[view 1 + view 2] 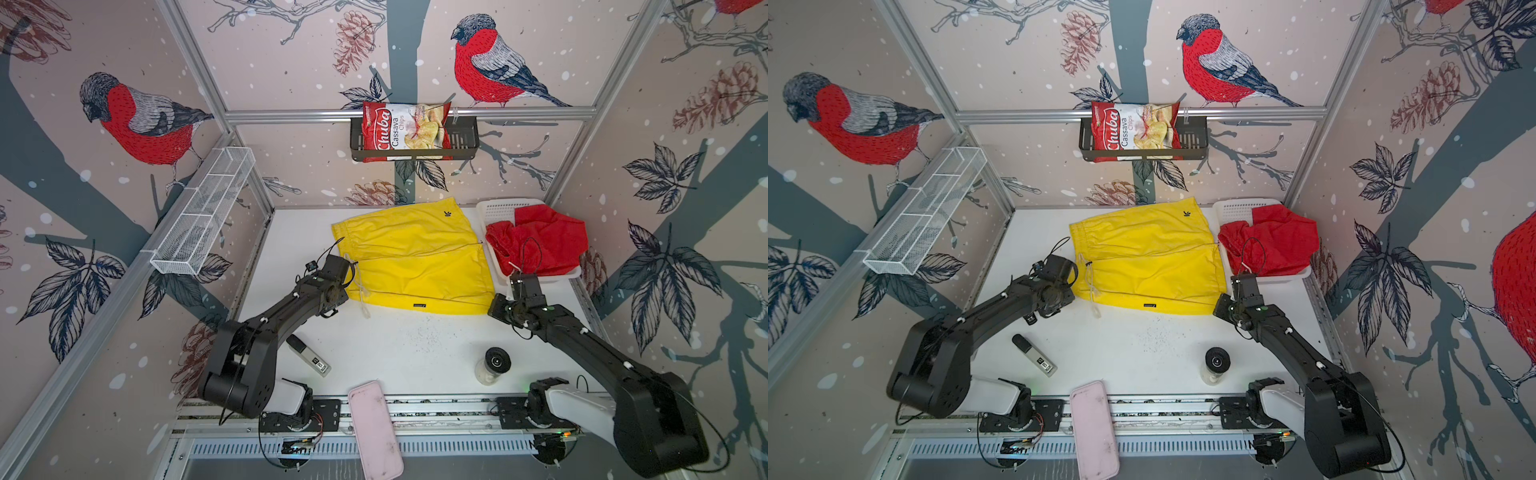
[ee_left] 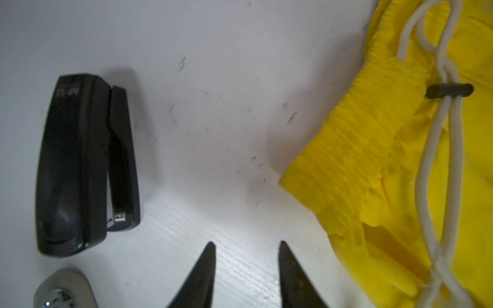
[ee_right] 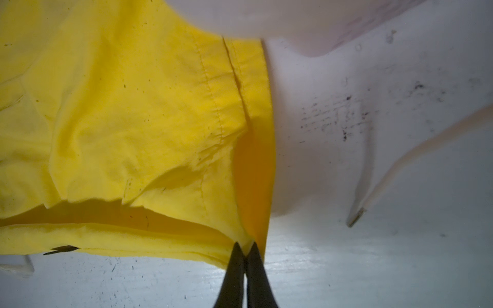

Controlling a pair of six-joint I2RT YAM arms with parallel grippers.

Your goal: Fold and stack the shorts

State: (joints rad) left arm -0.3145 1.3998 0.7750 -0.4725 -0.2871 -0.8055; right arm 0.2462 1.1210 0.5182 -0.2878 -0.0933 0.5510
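Evidently the first fold of the yellow shorts (image 1: 415,257) is being set up: they are spread flat on the table (image 1: 395,345), while the red shorts (image 1: 540,241) are left crumpled in the white basket (image 1: 494,210) at the far right. The right gripper (image 3: 246,244) is clamped on the near hem corner, its arm stretched low and forward. The left gripper (image 2: 245,244) is held over bare table beside the waistband (image 2: 360,138), jaws apart and empty, with a black stapler (image 2: 85,165) on its other side. Next, that waistband corner probably needs to be pinched, so that both corners can be carried over together.
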